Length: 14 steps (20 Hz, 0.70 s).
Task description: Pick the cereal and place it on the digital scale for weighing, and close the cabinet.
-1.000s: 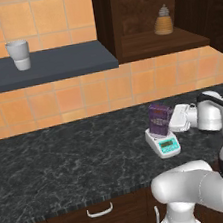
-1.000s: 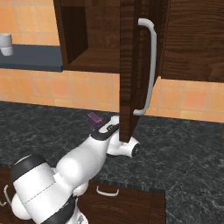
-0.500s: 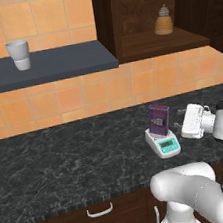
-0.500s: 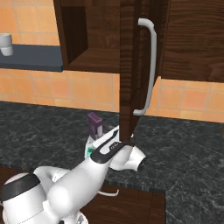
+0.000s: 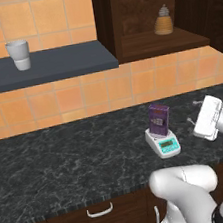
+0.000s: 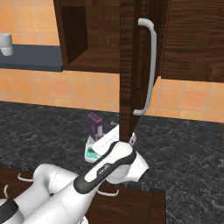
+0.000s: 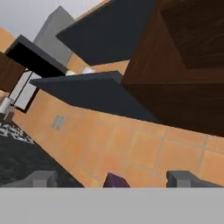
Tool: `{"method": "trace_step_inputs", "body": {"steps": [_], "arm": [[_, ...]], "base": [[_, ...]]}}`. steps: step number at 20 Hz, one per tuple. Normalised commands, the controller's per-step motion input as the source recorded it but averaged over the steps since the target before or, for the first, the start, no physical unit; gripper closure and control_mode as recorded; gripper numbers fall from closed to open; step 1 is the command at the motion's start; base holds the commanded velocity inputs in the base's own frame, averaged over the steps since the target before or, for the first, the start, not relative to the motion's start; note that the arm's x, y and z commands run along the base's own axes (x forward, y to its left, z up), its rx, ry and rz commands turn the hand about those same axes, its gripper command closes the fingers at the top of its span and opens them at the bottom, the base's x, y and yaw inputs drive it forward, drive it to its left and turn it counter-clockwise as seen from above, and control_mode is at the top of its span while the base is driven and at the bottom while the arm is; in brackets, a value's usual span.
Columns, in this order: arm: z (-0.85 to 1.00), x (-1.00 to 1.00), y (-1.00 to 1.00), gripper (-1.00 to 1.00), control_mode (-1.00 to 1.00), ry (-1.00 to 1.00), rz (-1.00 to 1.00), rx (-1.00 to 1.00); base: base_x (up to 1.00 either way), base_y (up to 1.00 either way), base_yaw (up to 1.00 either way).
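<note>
The dark-purple cereal (image 5: 159, 119) stands upright on the digital scale (image 5: 164, 145), a white device with a teal display, on the black counter. My gripper (image 5: 193, 112) hovers just right of the box, apart from it and open, with nothing between its fingers. In the hand view the fingertips (image 7: 42, 178) stand wide apart, and a purple corner of the cereal (image 7: 116, 180) peeks up between them. The cabinet (image 6: 188, 39) hangs above with its door (image 6: 127, 65) swung out edge-on, silver bar handle (image 6: 149, 65) facing right. Cereal (image 6: 95, 125) and scale (image 6: 90, 153) sit left of the door's lower edge.
A tan bell-shaped bottle (image 5: 163, 20) stands inside the cabinet. A dark-grey shelf (image 5: 51, 64) to the left carries a pale cup (image 5: 18, 54). Drawers with curved handles (image 5: 100, 211) run below the counter (image 5: 64, 156). The open door hangs over the counter near my hand.
My hand has drawn back to the right, away from the cereal, with the arm swinging low. The cereal stays upright on the scale. The door has not moved.
</note>
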Motion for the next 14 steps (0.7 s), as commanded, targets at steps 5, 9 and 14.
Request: {"method": "trace_step_inputs", "body": {"steps": [5,9,14], "arm": [[0.42,-0.24,0.29,-1.0,-1.0,-0.44,-0.55,-0.36],[0.48,-0.16,0.31,-1.0,-1.0,-0.42,-0.56,-0.32],[0.67,-0.62,-0.06,-1.0,-1.0,-0.36,-0.35,-0.17]], "base": [[0.0,0.0,0.0],[0.0,0.0,0.0],[0.0,0.0,0.0]]}}
